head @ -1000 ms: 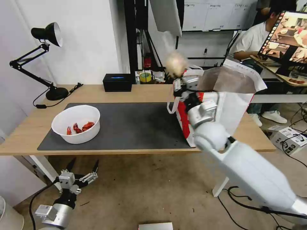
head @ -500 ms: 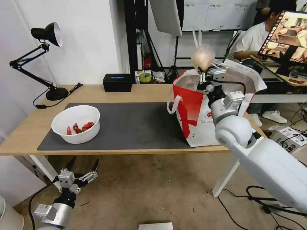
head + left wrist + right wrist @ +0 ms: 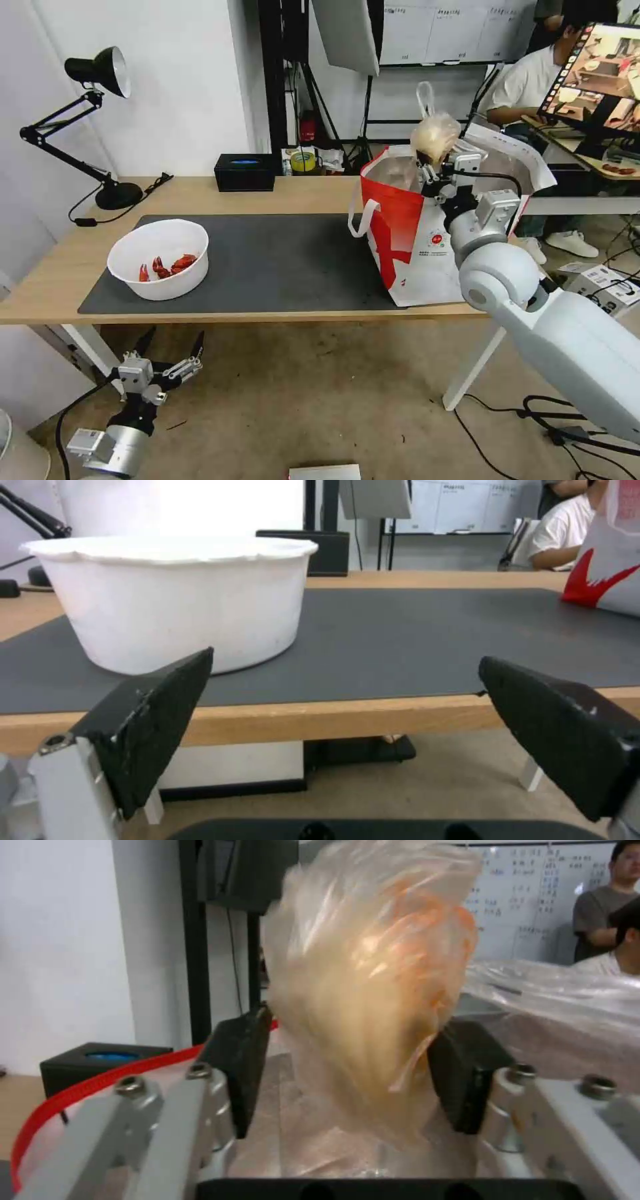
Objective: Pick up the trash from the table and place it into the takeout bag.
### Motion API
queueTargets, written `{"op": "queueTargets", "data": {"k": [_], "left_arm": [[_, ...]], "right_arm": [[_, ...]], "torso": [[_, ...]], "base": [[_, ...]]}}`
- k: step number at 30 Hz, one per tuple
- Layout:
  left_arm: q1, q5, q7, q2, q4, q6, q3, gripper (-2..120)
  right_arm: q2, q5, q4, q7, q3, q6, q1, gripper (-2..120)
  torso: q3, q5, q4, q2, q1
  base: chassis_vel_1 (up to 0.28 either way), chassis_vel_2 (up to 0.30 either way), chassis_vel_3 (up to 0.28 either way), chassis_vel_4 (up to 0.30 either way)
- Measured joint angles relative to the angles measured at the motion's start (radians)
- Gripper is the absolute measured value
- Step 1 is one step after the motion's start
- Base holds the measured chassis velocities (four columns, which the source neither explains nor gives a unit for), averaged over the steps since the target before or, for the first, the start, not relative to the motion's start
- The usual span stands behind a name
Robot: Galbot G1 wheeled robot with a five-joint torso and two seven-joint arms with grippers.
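My right gripper (image 3: pixel 432 172) points up over the open mouth of the red-and-white takeout bag (image 3: pixel 407 233), opening around a knotted clear bag of beige lump (image 3: pixel 435 137). In the right wrist view that bag (image 3: pixel 367 980) bulges between the two black fingers (image 3: pixel 240 1070), with the foil lining behind it. A white bowl of red crayfish shells (image 3: pixel 159 259) sits at the left end of the dark mat. My left gripper (image 3: pixel 172 343) hangs open just in front of the table's front edge, level with the bowl (image 3: pixel 173 595) in its wrist view.
A black desk lamp (image 3: pixel 100 73) stands at the table's (image 3: pixel 267 193) back left and a small black box (image 3: pixel 245 172) at the back middle. The grey mat (image 3: pixel 280 260) lies between bowl and takeout bag. Cables and a box lie on the floor at the right.
My right gripper has carried the knotted bag from the takeout bag's left side to above its mouth, then slightly rightward and lower. The left arm has stayed put.
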Motion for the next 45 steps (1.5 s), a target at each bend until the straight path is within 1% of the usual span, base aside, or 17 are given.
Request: {"op": "queueTargets", "data": {"k": [1, 2, 3, 6, 7, 10, 12, 22, 45], "left_arm": [[0.001, 0.000, 0.000, 0.000, -0.002, 0.000, -0.002, 100], [0.003, 0.000, 0.000, 0.000, -0.004, 0.000, -0.003, 100], [0.003, 0.000, 0.000, 0.000, -0.004, 0.000, -0.003, 100], [0.010, 0.001, 0.000, -0.001, -0.017, 0.000, -0.008, 100], [0.010, 0.001, 0.000, -0.001, -0.017, 0.000, -0.008, 100], [0.018, 0.001, 0.000, -0.002, -0.024, 0.000, -0.016, 100], [0.020, 0.001, 0.000, -0.003, -0.026, 0.000, -0.019, 100], [0.026, 0.003, 0.000, -0.011, -0.038, 0.000, -0.022, 100], [0.018, -0.007, -0.002, 0.010, -0.028, 0.004, -0.026, 100]], "right_arm": [[-0.003, 0.009, 0.003, 0.001, 0.000, -0.005, -0.001, 63], [-0.006, 0.016, 0.005, 0.002, 0.001, -0.010, -0.001, 69], [-0.006, 0.016, 0.005, 0.002, 0.001, -0.010, -0.001, 69], [-0.010, 0.039, 0.011, 0.010, 0.003, -0.022, -0.006, 84], [-0.010, 0.039, 0.011, 0.010, 0.003, -0.022, -0.006, 84], [-0.012, 0.056, 0.015, 0.022, 0.006, -0.031, -0.016, 97], [-0.013, 0.058, 0.016, 0.024, 0.006, -0.034, -0.017, 99], [-0.013, 0.060, 0.017, 0.025, 0.002, -0.038, -0.012, 100], [0.008, 0.057, 0.005, 0.022, -0.019, -0.041, 0.015, 100]], "torso": [[0.000, -0.0001, 0.0000, 0.000, 0.000], [0.000, 0.0000, 0.0000, 0.000, 0.000], [0.000, 0.0000, 0.0000, 0.000, 0.000], [0.000, 0.0000, 0.0000, 0.000, 0.000], [0.000, 0.0000, 0.0000, 0.000, 0.000], [0.000, -0.0001, 0.0000, 0.000, 0.000], [0.000, -0.0001, 0.0000, 0.000, 0.000], [0.000, -0.0001, 0.0000, 0.000, 0.000], [0.000, -0.0001, 0.0000, 0.000, 0.000]], "base": [[0.000, 0.000, 0.000, 0.000], [0.000, 0.000, 0.000, 0.000], [0.000, 0.000, 0.000, 0.000], [0.000, 0.000, 0.000, 0.000], [0.000, 0.000, 0.000, 0.000], [0.000, 0.000, 0.000, 0.000], [0.000, 0.000, 0.000, 0.000], [0.000, 0.000, 0.000, 0.000], [0.000, 0.000, 0.000, 0.000]]}}
